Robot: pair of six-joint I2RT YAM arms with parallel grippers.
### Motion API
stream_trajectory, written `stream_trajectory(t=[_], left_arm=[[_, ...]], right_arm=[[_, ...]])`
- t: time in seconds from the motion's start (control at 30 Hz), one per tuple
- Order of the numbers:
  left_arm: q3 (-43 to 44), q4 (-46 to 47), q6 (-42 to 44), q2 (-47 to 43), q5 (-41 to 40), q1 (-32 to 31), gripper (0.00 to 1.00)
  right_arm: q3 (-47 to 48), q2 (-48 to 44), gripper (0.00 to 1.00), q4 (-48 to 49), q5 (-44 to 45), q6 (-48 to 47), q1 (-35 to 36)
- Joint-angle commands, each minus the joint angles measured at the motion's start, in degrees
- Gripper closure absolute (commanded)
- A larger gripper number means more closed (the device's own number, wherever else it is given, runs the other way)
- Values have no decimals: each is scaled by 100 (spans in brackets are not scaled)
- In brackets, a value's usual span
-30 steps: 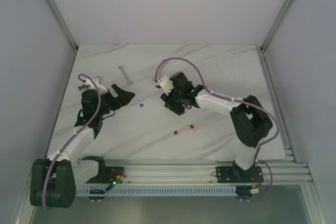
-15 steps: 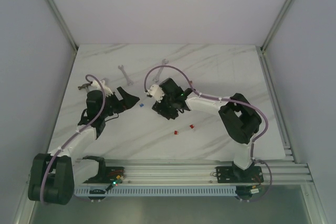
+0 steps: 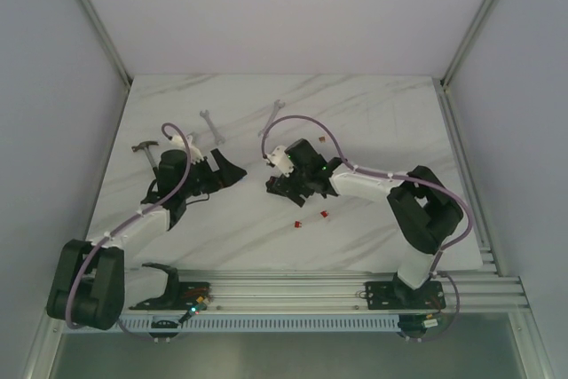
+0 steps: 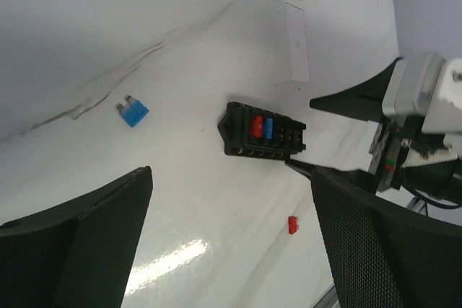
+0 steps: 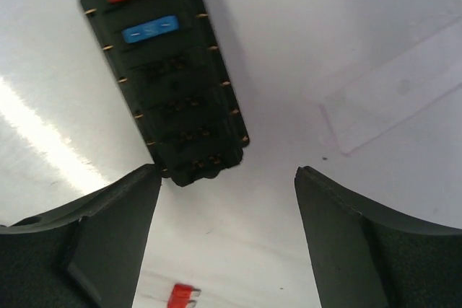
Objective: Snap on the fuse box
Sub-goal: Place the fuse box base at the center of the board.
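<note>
My right hand [image 5: 225, 178] hangs open and empty close by the fuse box [image 5: 164, 70] lying on the surface [image 5: 325, 5]; my left hand [image 4: 231, 178] gapes wide, holding nothing.

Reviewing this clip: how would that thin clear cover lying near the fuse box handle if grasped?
The clear cover lies flat on the smooth table, so it would probably slide when nudged and be hard to pinch from above. It looks thin, so it is likely light and perhaps slightly flexible. Being flat and rectangular, it should not roll.
</note>
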Motion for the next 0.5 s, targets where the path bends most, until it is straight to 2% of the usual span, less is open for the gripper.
stream_trajectory(t=[0.0,0.33,0.47], left_arm=[[229,50,112,110,56,-154,0],[288,51,112,194,25,-390,0],[234,52,80,146,16,-409,0]], right_arm=[[-59,0,18,477,460,125,-212],[391,439,18,686,1059,469,-488],[488,221,19,392,969,828,-476]])
